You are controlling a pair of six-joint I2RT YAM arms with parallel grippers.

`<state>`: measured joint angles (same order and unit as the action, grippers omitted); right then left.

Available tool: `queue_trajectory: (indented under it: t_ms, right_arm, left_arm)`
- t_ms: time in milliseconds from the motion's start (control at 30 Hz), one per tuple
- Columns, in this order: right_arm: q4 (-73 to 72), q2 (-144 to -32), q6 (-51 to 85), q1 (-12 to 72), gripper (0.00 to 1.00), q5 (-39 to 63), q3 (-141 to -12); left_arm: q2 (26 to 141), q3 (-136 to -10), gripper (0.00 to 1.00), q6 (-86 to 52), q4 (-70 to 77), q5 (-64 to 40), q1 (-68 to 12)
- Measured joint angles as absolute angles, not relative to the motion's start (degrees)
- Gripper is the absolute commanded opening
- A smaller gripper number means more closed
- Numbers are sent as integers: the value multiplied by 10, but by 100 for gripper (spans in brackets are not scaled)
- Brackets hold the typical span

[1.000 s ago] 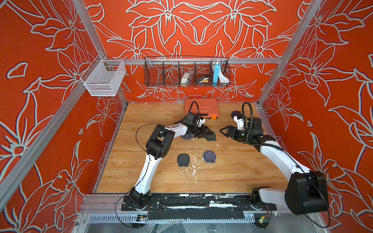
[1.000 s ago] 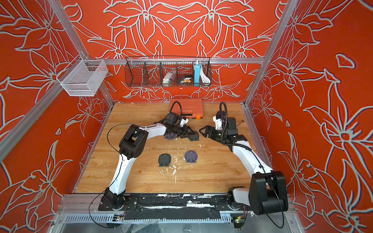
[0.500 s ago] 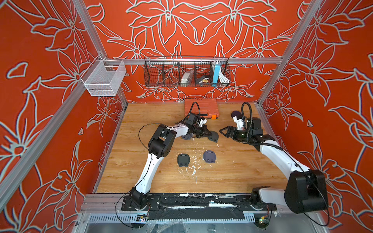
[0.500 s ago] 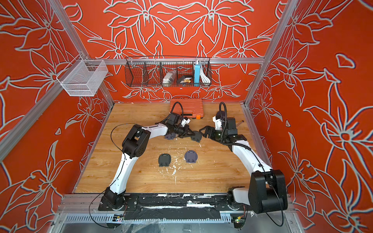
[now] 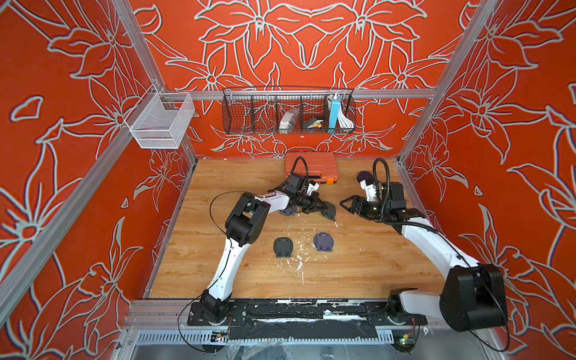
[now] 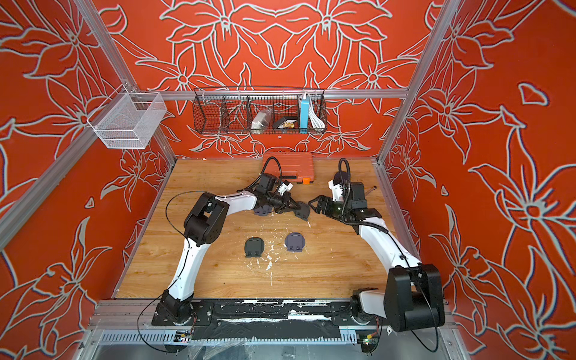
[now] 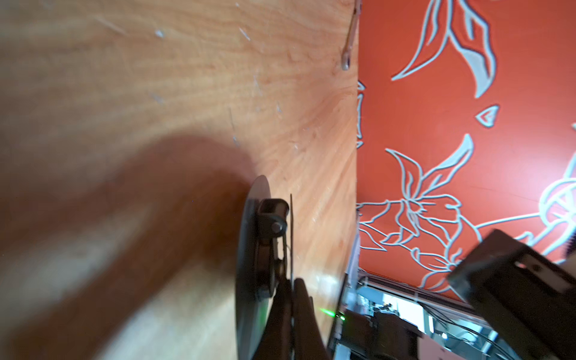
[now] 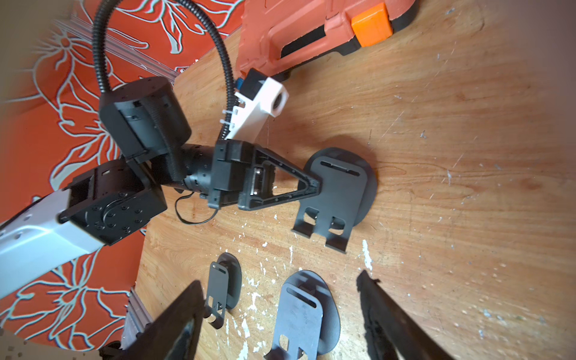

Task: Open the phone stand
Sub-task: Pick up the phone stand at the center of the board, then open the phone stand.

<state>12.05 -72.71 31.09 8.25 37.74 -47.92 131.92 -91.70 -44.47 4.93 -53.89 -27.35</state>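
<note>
We see the phone stand point(image 8: 343, 187) toward the back of the bench point(image 5: 218, 268), just in front of the orange case point(image 5: 311, 163). Its slotted plate is still folded flat over the round base. The base seems to be tilted up off the wood, though we cannot be sure from these angles. The left pincer point(image 8: 314, 184) is pressed together on the left edge of that plate; in the left wrist view its fingers point(image 7: 280, 314) pinch the thin sheet beside the hinge. The right pincer point(image 5: 344, 205) hangs just beside the stand, spread wide and holding nothing. Nearer the front lie a black stand point(image 5: 283, 247) and a grey stand point(image 5: 323, 241), side by side.
</note>
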Motion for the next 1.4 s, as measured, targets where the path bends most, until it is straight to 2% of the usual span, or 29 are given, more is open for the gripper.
queue_trajectory:
  t_ms: [200, 467, 667, 800, 1400]
  right_arm:
    - [98, -691, 352, 82, 72, 424, -465]
    - [17, -675, 427, 83, 59, 515, -464]
    - [-45, -672, 486, 86, 58, 555, -465]
    - [-64, -671, 503, 94, 54, 566, -469]
    - [-121, -721, 529, 136, 50, 571, -482]
  left_arm:
    - [1192, -834, 0, -512, 124, -572, -234]
    - [1045, -729, 0, -601, 262, -613, -207]
    - [1013, -705, 0, -623, 276, -628, -211]
    - [997, -702, 0, -632, 278, -631, -211]
    - [969, -695, 0, -632, 280, -634, -219]
